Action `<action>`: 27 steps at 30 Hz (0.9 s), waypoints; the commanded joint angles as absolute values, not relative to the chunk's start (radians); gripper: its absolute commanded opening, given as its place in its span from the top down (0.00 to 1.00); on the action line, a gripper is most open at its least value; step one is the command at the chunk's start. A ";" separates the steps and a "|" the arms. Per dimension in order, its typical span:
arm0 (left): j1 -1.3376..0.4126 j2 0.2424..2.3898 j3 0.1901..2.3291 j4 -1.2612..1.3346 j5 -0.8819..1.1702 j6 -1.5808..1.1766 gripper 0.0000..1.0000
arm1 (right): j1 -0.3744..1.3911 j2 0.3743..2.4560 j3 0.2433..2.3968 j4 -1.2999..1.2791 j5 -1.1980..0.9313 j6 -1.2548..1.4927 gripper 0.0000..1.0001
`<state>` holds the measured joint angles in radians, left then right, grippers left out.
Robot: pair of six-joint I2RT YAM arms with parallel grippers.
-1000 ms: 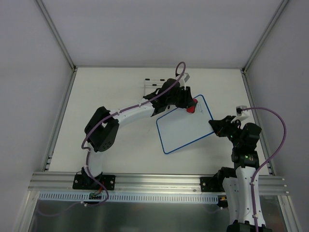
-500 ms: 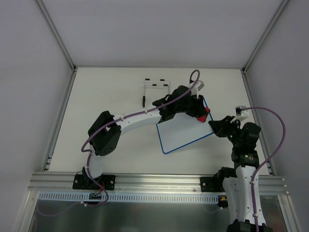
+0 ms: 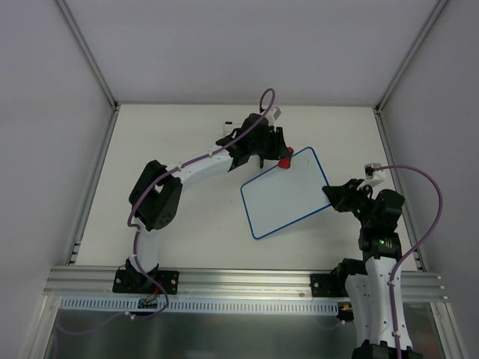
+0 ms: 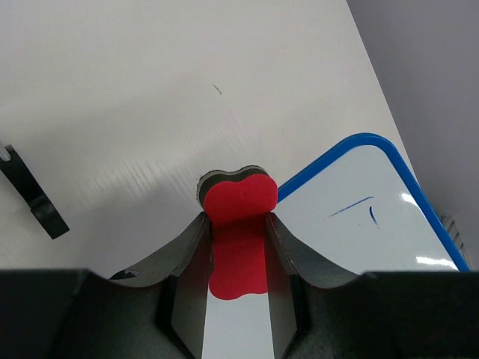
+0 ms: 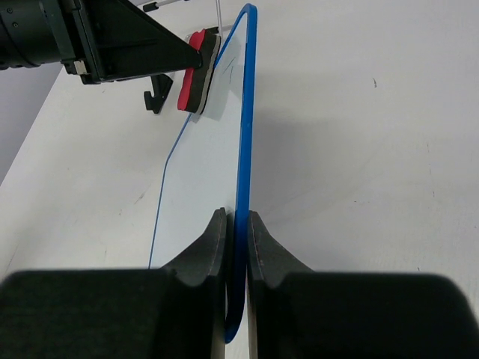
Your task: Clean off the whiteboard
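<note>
Top cam: we see the whiteboard (image 3: 288,196) held up above the worktop (image 3: 172,142), right of centre and turned at an angle. The left arm reaches across to the board's far edge. The left claw (image 3: 282,158) is clamped on a red eraser (image 3: 285,162), which sits right at that edge. The right claw (image 3: 328,192) is at the board's right corner, pinched onto the blue frame. A bit of a black wire stand (image 3: 227,123) peeks out behind the left arm; the rest is hidden.

Left wrist cam: both fingers (image 4: 187,254) press the eraser's sides. Its far end, w/ a dark pad underneath, pokes past the frame over bare worktop. Its near end is over the white surface. Two thin blue marks (image 4: 358,209) show on the board just right of the eraser, near the rounded corner. A black piece of the stand shows at the left edge.

Right wrist cam: the right claw's two fingers squeeze the thin frame btwn them, one on each face, near a rounded corner. The board runs away from the cam. At its far end is the eraser in the left claw, pad side toward the board. The pinched edge is off the worktop.
</note>
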<state>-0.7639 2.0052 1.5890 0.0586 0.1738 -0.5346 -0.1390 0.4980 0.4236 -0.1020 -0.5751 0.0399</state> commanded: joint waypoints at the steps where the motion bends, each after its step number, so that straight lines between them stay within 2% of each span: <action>1: -0.779 2.035 1.658 0.043 0.228 -0.509 1.00 | -0.127 0.491 0.476 -0.055 -0.609 -0.041 1.00; 17: -0.949 2.062 1.733 0.005 0.238 -0.408 1.00 | -0.127 0.495 0.476 -0.055 -0.609 -0.048 1.00; 27: -0.872 2.034 1.687 -0.032 0.207 -0.462 1.00 | -0.127 0.495 0.477 -0.055 -0.607 -0.046 1.00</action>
